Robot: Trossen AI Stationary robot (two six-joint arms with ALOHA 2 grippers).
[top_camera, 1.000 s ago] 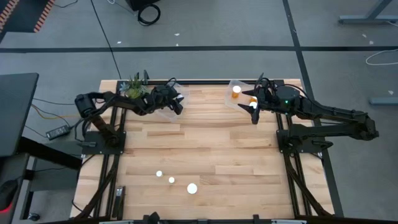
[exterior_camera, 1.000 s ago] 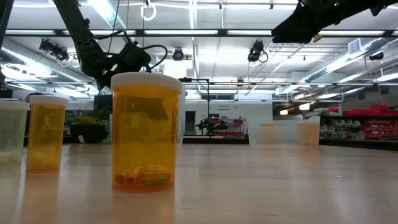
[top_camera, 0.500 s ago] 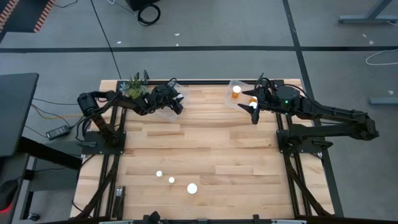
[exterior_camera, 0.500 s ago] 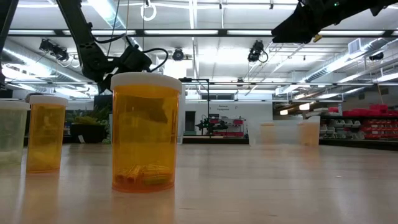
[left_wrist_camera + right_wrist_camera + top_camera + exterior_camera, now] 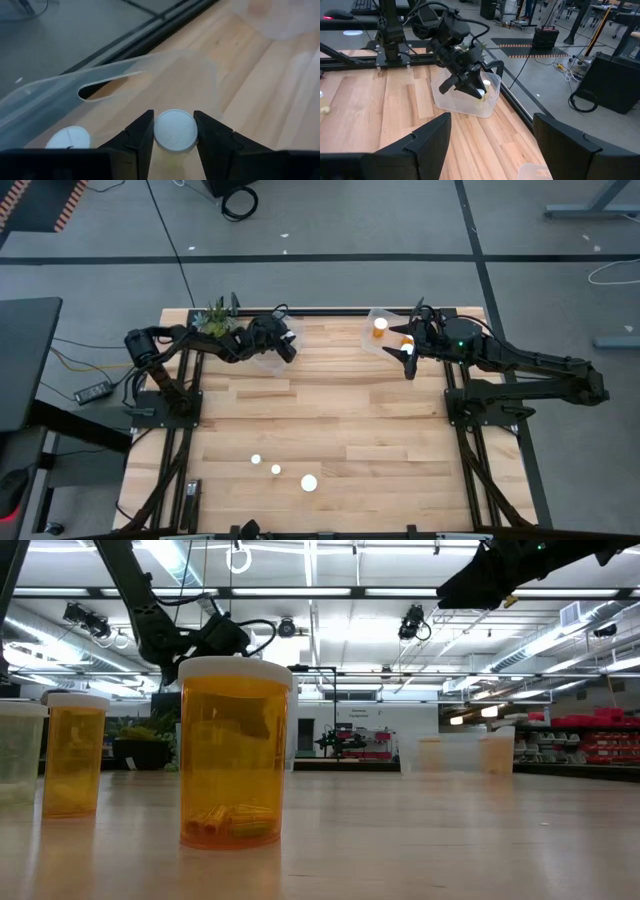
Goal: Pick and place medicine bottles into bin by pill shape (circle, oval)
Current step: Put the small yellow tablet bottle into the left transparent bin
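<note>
My left gripper (image 5: 287, 346) reaches into the clear left bin (image 5: 262, 360) at the table's far left and is shut on a medicine bottle, whose white cap (image 5: 175, 130) shows between the fingers. A second white cap (image 5: 69, 138) lies in that bin. My right gripper (image 5: 410, 361) hangs open and empty beside the clear right bin (image 5: 374, 316), which holds two bottles (image 5: 380, 324). Three more bottles (image 5: 276, 469) stand upright near the table's front edge, and they loom large in the low view (image 5: 235, 755). My left gripper pinches the bottle between its two fingers at the white cap's rim (image 5: 156, 131), one finger on each side. The fingers slant down from the table's left side into the bin. The bottle stands upright with its cap up. Whether its base rests on the bin's floor is hidden.
A green potted plant (image 5: 215, 318) stands at the far left corner, just left of the left bin. The bin's far wall has a handle slot (image 5: 110, 85). Bare wood (image 5: 330, 410) lies between the bins and the three front bottles.
</note>
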